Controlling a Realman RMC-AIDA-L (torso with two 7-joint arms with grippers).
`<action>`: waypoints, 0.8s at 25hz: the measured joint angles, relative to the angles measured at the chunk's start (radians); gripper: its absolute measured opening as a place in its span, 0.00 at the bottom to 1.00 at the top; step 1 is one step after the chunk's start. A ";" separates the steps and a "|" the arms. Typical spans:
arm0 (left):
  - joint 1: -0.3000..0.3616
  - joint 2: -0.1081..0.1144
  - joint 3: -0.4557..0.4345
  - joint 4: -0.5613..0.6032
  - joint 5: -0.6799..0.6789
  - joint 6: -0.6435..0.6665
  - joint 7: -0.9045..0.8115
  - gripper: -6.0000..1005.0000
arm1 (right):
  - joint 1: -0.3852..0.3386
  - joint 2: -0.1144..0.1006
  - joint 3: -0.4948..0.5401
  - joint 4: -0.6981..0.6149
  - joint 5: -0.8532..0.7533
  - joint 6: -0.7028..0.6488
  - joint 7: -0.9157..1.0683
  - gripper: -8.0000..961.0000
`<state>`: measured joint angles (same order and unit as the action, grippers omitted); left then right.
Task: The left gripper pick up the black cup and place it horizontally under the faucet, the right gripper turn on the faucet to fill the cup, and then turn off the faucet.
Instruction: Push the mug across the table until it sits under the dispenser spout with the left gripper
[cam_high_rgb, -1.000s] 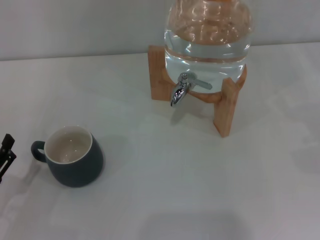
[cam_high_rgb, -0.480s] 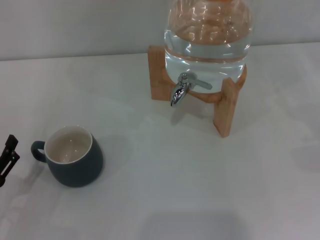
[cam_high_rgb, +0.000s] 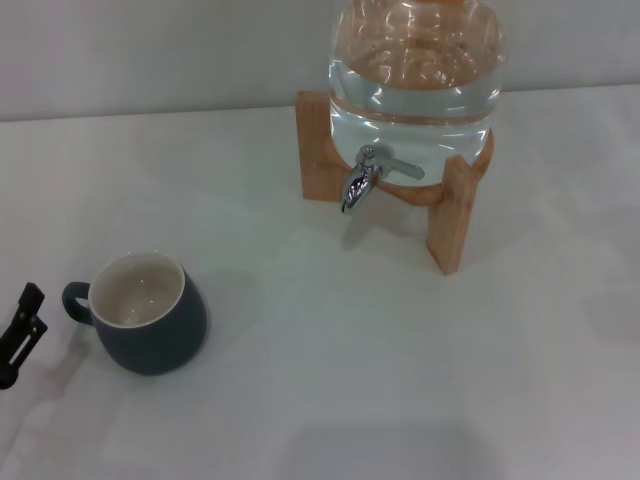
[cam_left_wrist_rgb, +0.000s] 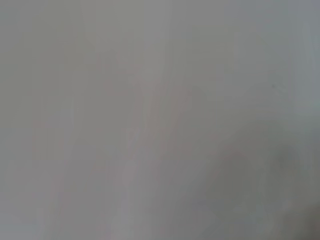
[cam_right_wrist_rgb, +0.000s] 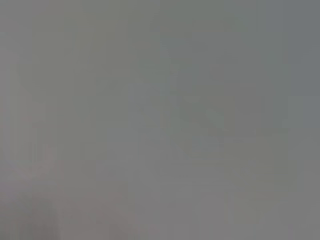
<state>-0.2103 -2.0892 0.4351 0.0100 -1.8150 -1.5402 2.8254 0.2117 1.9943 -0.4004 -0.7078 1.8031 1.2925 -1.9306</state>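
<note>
- The black cup (cam_high_rgb: 148, 314) stands upright on the white counter (cam_high_rgb: 380, 370), toward the robot's left and near the front edge of the head view.
- Its mouth faces up, showing a cream-white inside; I see nothing in it.
- Its small loop handle points to the robot's left.
- The left gripper (cam_high_rgb: 20, 332) shows only as a black tip at the left border of the head view, just beside the cup's handle but apart from it.
- That gripper's jaws are wide open; nothing is held in them as far as I can see.
- The faucet (cam_high_rgb: 362, 178) is a small chrome spigot low on the front of a clear water jar (cam_high_rgb: 415, 75), well apart from the cup, toward the back and to the right.
- Its spout points down over bare counter, and its flat lever sticks out to the right side.
- The jar holds water and sits in a wooden stand (cam_high_rgb: 452, 205), whose legs rest on the counter.
- No water can be seen running from the spout.
- The right gripper is out of the head view.
- Both wrist views show only a plain grey blur, with nothing to make out in them.
</note>
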 joint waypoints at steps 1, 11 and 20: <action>0.004 0.000 0.000 -0.001 0.001 -0.003 0.000 0.88 | 0.000 -0.001 0.000 0.002 0.000 0.000 0.000 0.87; 0.065 0.000 -0.009 -0.002 -0.039 -0.065 -0.005 0.88 | -0.001 -0.005 0.000 0.009 -0.001 0.000 -0.002 0.87; 0.070 0.001 0.000 -0.031 -0.047 -0.021 -0.007 0.88 | -0.005 -0.005 0.000 0.011 -0.003 0.003 -0.001 0.87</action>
<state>-0.1406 -2.0881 0.4347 -0.0211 -1.8616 -1.5617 2.8181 0.2065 1.9895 -0.4003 -0.6968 1.7997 1.2956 -1.9320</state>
